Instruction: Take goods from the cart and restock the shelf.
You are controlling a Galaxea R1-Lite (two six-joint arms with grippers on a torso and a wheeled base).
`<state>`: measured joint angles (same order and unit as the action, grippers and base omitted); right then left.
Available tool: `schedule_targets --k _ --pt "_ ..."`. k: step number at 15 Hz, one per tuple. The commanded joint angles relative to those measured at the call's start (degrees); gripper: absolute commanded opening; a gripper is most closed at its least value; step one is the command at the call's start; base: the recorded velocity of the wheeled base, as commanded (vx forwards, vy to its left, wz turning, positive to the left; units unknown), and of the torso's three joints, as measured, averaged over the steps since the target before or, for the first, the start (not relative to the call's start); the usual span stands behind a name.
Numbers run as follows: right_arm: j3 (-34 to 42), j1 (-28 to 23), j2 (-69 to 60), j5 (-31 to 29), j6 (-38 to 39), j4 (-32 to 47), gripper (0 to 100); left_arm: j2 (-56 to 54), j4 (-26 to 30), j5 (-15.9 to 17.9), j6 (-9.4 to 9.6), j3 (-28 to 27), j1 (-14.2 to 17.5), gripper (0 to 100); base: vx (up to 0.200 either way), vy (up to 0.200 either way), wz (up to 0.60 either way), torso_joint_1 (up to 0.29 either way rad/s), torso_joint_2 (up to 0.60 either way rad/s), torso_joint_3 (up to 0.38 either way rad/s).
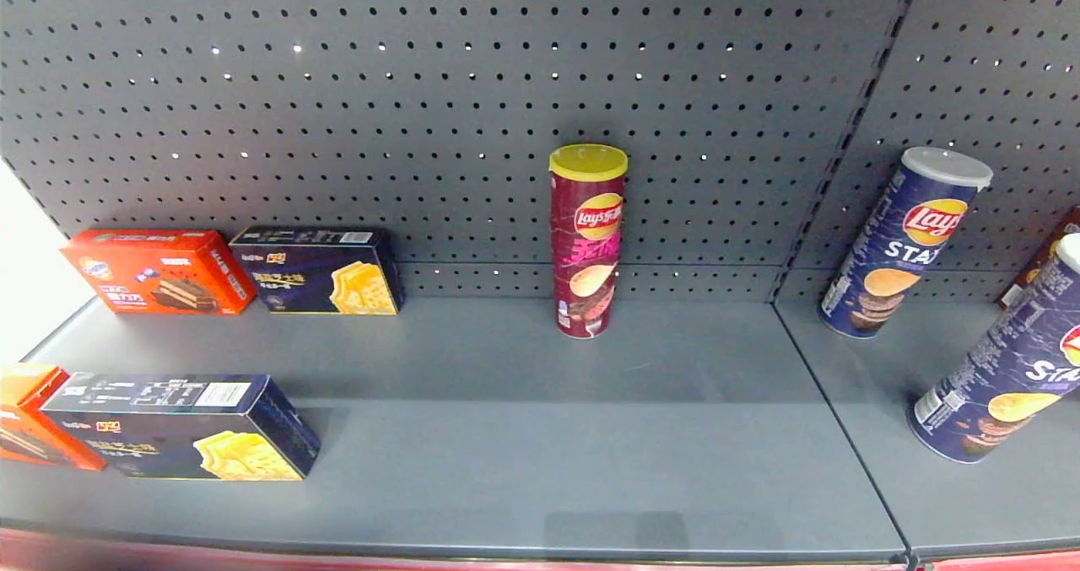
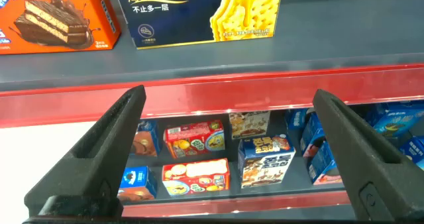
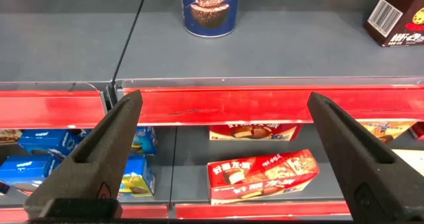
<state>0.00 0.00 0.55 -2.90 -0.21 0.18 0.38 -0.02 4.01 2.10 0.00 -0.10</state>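
Note:
A maroon chip can [image 1: 587,240] with a yellow lid stands upright at the back of the grey shelf [image 1: 523,436]. Two dark blue chip cans [image 1: 903,242] [image 1: 1004,360] stand on the shelf section to the right. On the left lie an orange cake box [image 1: 159,270], a dark blue cracker box [image 1: 325,270], and nearer the front another blue cracker box [image 1: 186,428] beside an orange box [image 1: 34,428]. My left gripper [image 2: 232,158] is open in front of the red shelf rail [image 2: 218,95], holding nothing. My right gripper [image 3: 232,154] is open before the red rail [image 3: 225,105], below a blue can [image 3: 209,8].
A perforated grey back panel [image 1: 422,107] rises behind the shelf. Lower shelves hold several snack boxes [image 2: 195,168] [image 3: 262,174]. A brown cookie box [image 3: 401,15] sits on the shelf at the far right. Bare shelf surface spans the middle and front.

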Motion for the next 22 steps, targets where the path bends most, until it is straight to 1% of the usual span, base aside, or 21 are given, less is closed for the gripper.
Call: schedule_targets --k 1,5,16,22 --pt "0.0 0.0 0.1 0.2 -0.1 0.0 100 0.1 -0.1 0.0 0.01 0.0 0.0 100 0.000 0.000 0.00 0.000 0.00 0.000" --pt "0.0 0.0 0.1 0.5 0.0 0.0 100 0.1 -0.1 0.0 0.01 0.0 0.0 100 0.000 0.000 0.00 0.000 0.00 0.000" --pt "0.0 0.0 0.1 0.5 0.0 0.1 100 0.1 0.0 0.0 -0.08 0.0 0.0 100 0.000 0.000 0.60 0.003 0.00 0.002" --pt "0.0 0.0 0.1 0.5 0.0 0.0 100 0.1 -0.1 0.1 0.28 0.0 0.0 100 0.000 0.000 0.60 0.001 0.00 0.000"
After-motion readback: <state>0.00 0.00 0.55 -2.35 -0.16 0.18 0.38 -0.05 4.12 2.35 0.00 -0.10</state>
